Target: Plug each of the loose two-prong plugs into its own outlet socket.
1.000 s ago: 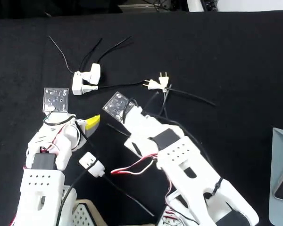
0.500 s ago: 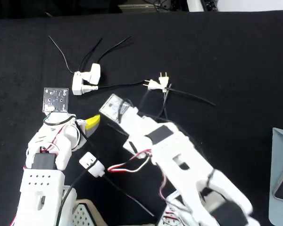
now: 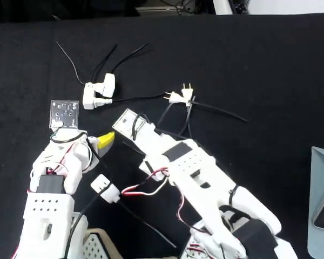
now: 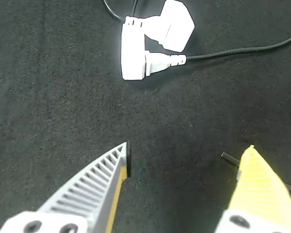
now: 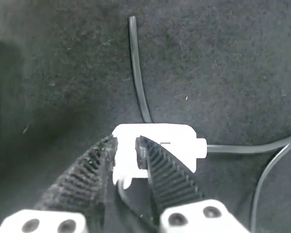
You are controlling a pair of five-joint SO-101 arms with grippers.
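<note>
My right gripper (image 5: 126,145) is shut on a small white plug (image 5: 160,143) whose cord (image 5: 242,149) trails away over the black cloth. In the high view that gripper (image 3: 135,130) sits mid-table, below two loose two-prong plugs (image 3: 181,95). Two white outlet sockets (image 3: 97,90) lie at the back left, one with a corded plug (image 4: 162,60) in it. My left gripper (image 4: 186,148) is open just short of those sockets (image 4: 136,48), and its yellow finger (image 3: 105,140) shows from above. A third white socket (image 3: 105,189) lies between the arms.
Black cords (image 3: 205,110) run from the loose plugs across the middle and under the right arm. A thin black wire (image 5: 138,73) lies beside the held plug. A grey bin (image 3: 321,199) stands at the right edge.
The right arm has lowered its gripper a little, turning it slightly. The left arm, the sockets and the loose plugs have stayed put.
</note>
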